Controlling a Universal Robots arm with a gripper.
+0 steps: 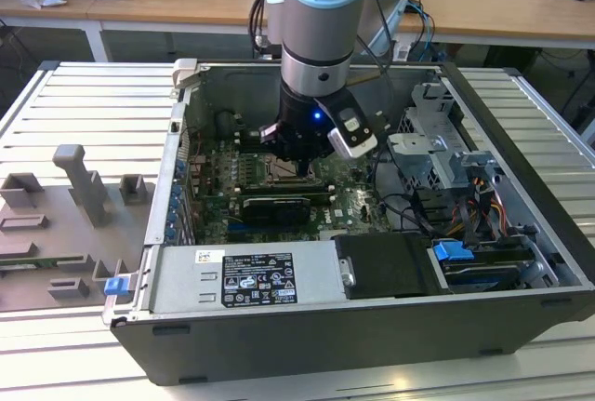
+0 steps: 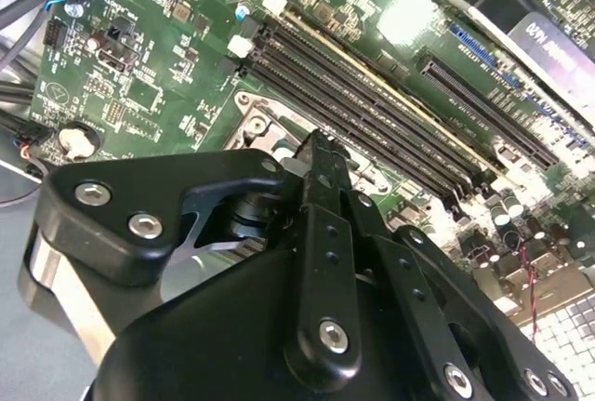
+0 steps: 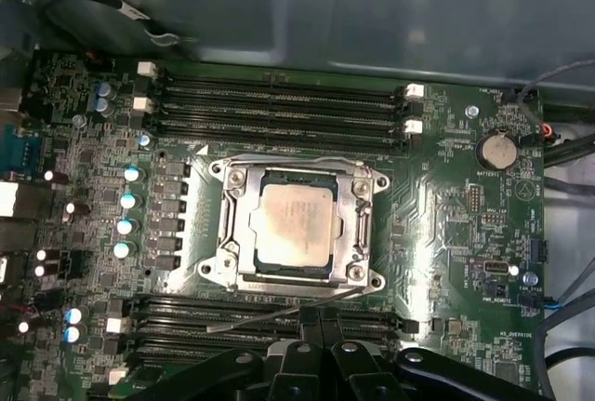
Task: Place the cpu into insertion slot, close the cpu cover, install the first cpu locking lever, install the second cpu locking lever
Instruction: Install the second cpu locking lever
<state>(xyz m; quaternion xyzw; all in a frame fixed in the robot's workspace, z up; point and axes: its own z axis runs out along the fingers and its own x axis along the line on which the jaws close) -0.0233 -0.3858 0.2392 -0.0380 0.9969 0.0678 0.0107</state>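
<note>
While tool (image 3: 311,322) hovers nearby, cpu (image 3: 296,225) sits under cpu cover (image 3: 349,224).

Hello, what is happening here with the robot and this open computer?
A robot arm has its gripper lowered inside an open computer case, right above the processor socket. In the first wrist view the cpu already sits in the insertion slot, and the cpu cover lies flat around it. A thin locking lever runs along one edge.
</note>
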